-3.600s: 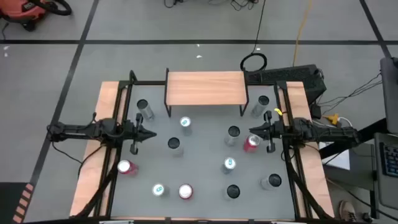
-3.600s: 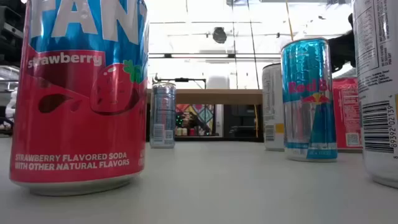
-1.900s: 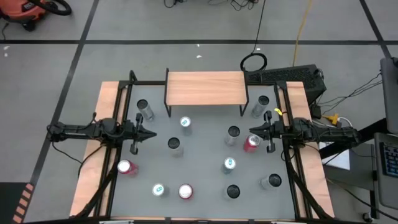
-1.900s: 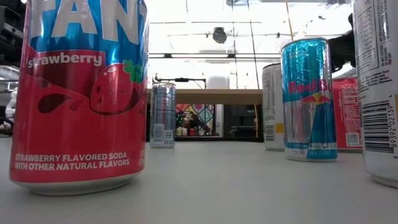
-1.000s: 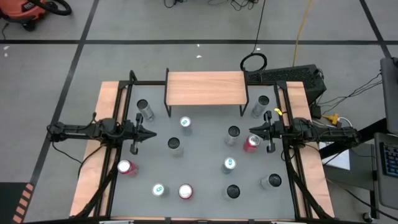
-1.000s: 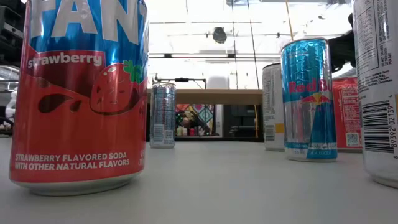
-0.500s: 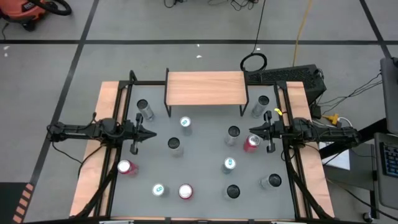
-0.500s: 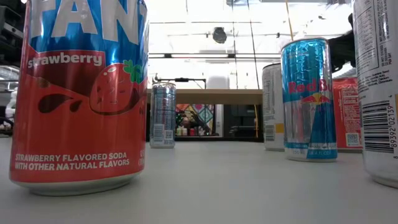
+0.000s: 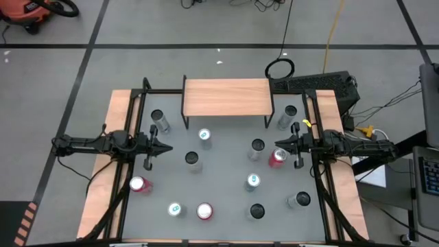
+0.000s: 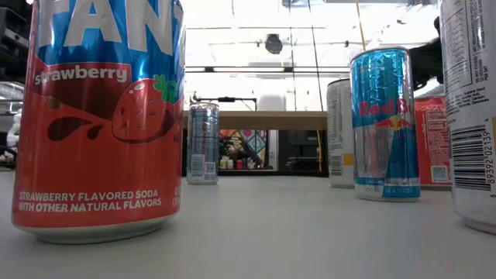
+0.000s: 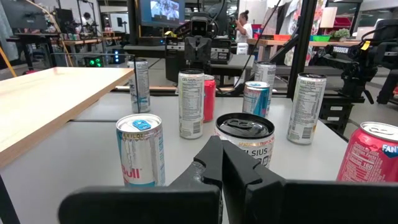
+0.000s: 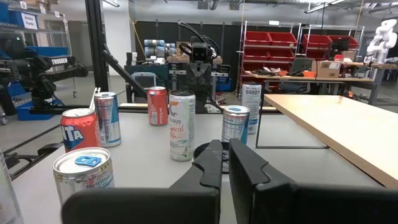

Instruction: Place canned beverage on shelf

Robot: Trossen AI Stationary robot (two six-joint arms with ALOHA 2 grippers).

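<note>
The shelf [image 9: 226, 97], a light wooden top on thin black legs, stands at the table's far middle with nothing on it; it also shows in the low view [image 10: 256, 118]. Several cans stand upright on the grey table, among them a red one [image 9: 276, 158], a blue-tabbed one [image 9: 204, 136] and a dark-topped one [image 9: 193, 160]. My left gripper [image 9: 167, 147] is shut and empty at the table's left, pointing right; a dark-topped can [image 11: 244, 134] stands ahead of it. My right gripper [image 9: 277, 143] is shut and empty at the table's right, pointing left, just far of the red can.
More cans stand along the near side: a red one [image 9: 139, 184], a strawberry soda [image 9: 204, 211] that fills the low view's left [image 10: 101, 116], a blue one [image 10: 384, 124]. Pale side boards with black rails [image 9: 110, 165] edge the table left and right.
</note>
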